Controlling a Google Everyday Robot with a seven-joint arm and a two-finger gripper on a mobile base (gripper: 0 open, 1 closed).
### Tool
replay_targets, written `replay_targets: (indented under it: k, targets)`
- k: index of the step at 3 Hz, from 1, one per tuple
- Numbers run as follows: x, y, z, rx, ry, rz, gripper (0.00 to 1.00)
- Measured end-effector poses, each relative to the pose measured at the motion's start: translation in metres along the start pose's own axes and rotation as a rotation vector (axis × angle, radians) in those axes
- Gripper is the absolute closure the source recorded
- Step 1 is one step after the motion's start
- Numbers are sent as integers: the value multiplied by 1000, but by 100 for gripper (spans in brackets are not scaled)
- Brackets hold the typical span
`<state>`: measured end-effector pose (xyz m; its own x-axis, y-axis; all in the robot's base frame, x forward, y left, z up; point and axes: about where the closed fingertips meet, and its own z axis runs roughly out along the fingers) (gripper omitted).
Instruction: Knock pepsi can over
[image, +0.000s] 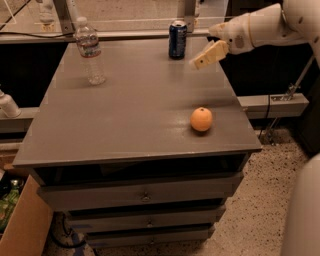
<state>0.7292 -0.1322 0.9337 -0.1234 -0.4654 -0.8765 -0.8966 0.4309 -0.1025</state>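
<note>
Although the orange (201, 119) sits nearest, toward the front right of the grey counter (130, 115), it has no part in the job and lies well apart from the action. Farther back, over the counter's right edge, the claw (199, 61) hangs in the air on the end of the white arm, pointing down and toward the left of the view. It has hold of nothing, and whether it is parted or closed I cannot tell from this angle. Just beyond it stands the pepsi can (177, 39), upright near the far edge and a little right of centre (untouched, with a visible gap between it and the claw). So the step in hand looks like the approach, with the knock itself not yet made. The next move, as I judge it, calls for a sideways sweep at the can's upper half, high enough to topple it rather than slide it.

Counted from front to back: three drawer fronts (145, 194) under the counter, one orange, one claw, one pepsi can, and one clear water bottle (90, 51) with a white cap, upright at the far left, well apart from the can.
</note>
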Motion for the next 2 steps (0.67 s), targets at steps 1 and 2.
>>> replay_targets:
  k: [1, 2]
  targets:
    - [-13, -27, 37, 7, -4, -38, 0]
    - [-16, -46, 73, 28, 13, -21, 0]
